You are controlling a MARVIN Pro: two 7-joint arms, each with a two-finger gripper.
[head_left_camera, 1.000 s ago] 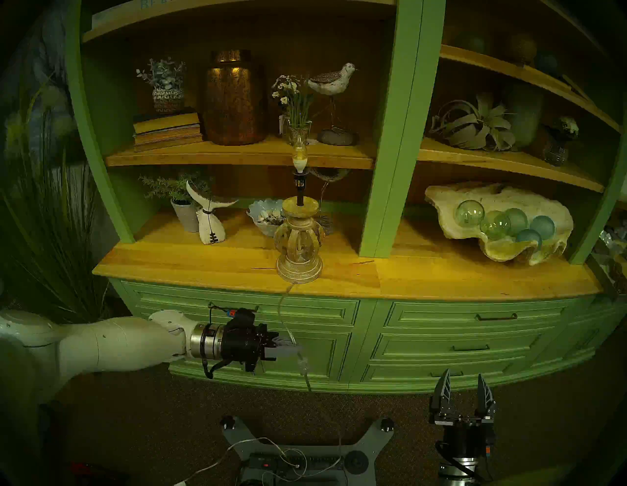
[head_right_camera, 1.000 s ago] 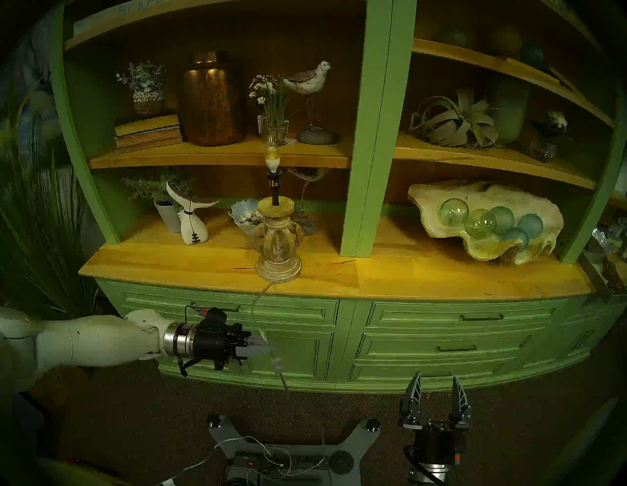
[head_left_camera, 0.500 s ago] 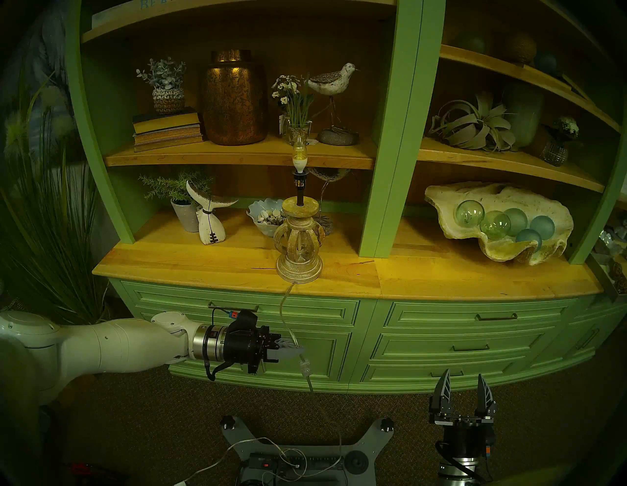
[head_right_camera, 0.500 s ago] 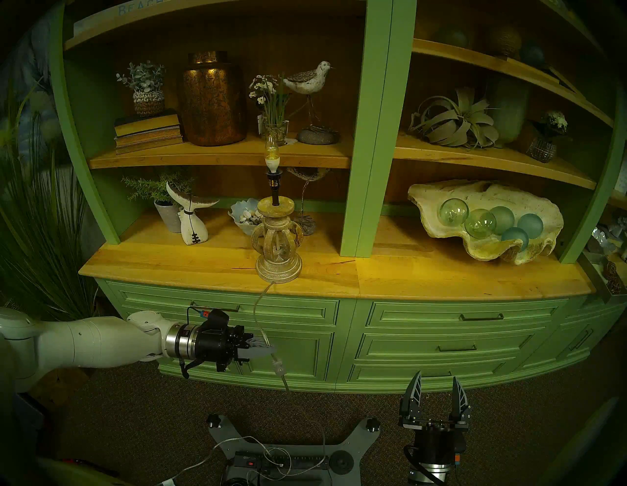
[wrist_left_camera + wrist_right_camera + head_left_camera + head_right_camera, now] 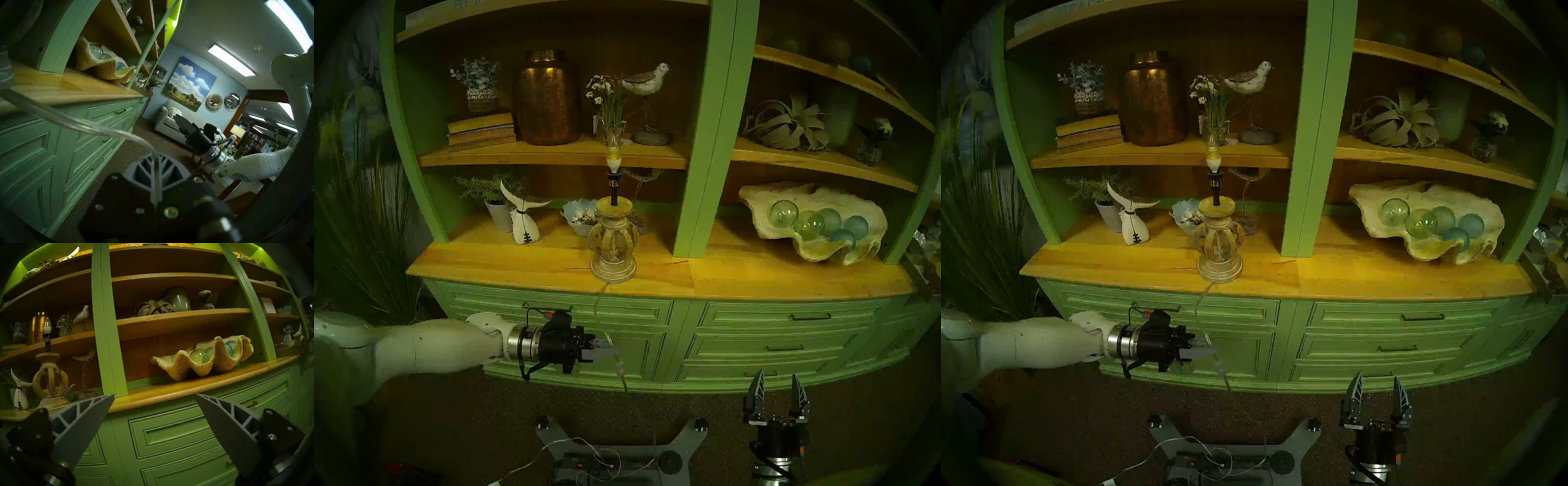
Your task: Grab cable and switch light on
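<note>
While my left pincer (image 5: 614, 351) reaches level across the drawer fronts, its two fingers are pressed together on the cord (image 5: 598, 314), one clear thin line. Above the pincer the cord climbs to the lamp (image 5: 613, 244) on the counter (image 5: 483, 261); just below the fingertips hangs its one switch (image 5: 619, 368), a small clear oblong, and from there the cord drops to the floor and loops by my base. From the wrist, the cord (image 5: 102, 129) arches in from the left and dives between the closed fingers.

One lamp stands up and right of the pincer: a pale turned wooden base, a thin black stem, one clear candle-shaped bulb (image 5: 613, 149) with a white foot. I cannot tell whether it glows.

My right pincer (image 5: 778, 385) stands spread and empty, well to the right and lower, two fingers pointing up toward the drawers. Beyond it one big shell (image 5: 755, 203) holds five glass balls.
</note>
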